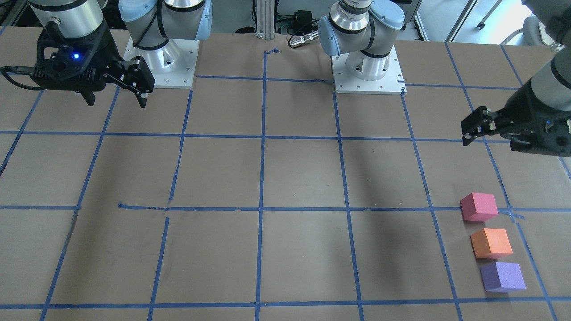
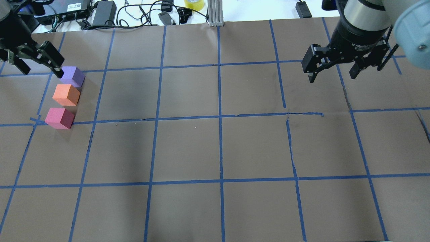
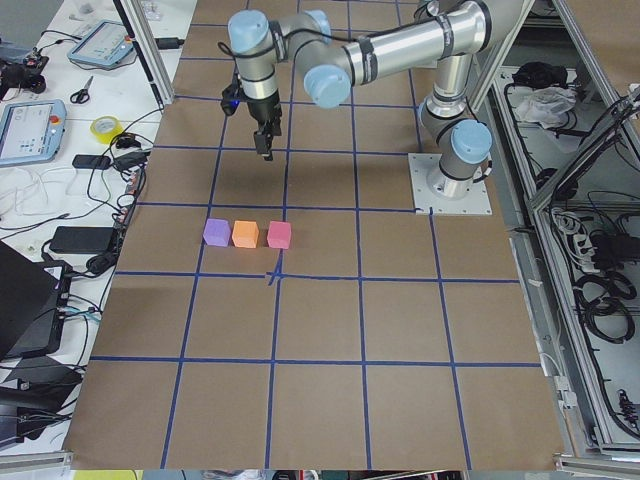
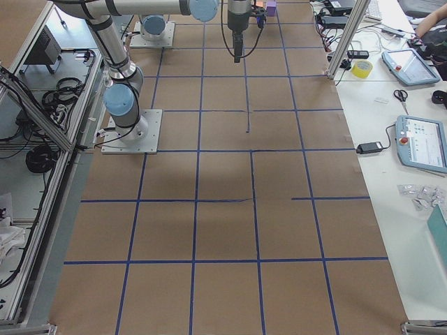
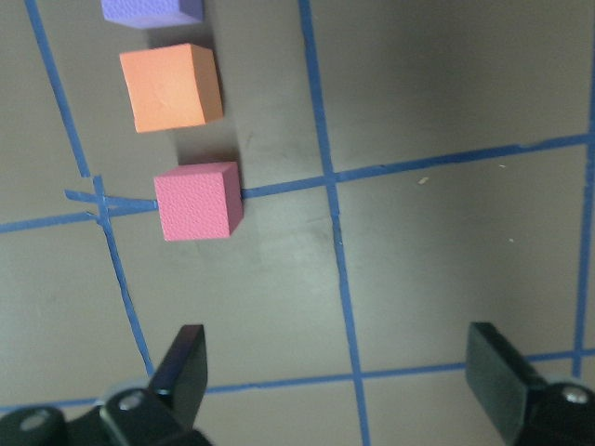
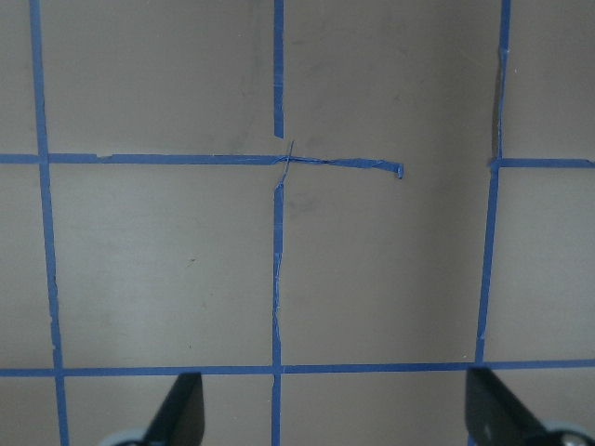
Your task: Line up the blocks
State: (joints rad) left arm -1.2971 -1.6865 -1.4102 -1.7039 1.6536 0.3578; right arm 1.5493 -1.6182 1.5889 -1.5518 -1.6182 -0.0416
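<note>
My left gripper has its jaws wide apart with nothing between them. In its wrist view only the two black fingertips show, at the bottom corners of the frame; the rest of it is cut off below.

Above the left-hand tip lies the pink block, sitting on a blue tape line just right of a crossing. Higher in the frame is the orange block, a small gap away. The purple block follows at the top edge, where I see only its lower strip.

In the overhead view one finger overlaps a corner of the purple block at upper left. That view alone does not tell me whether they touch, but the front-facing camera shows the gripper well clear of all three. Most of the left arm runs off the frame there.

The three blocks form a short, slightly slanted row, close but not touching, on the brown table.

My right gripper hangs at upper right of the overhead view, jaws likewise spread and empty, well apart from the blocks. Its wrist camera shows only tape lines and two fingertips.

From the right-side camera the row is almost entirely hidden behind the arm at the top edge, with only a purple scrap showing.
</note>
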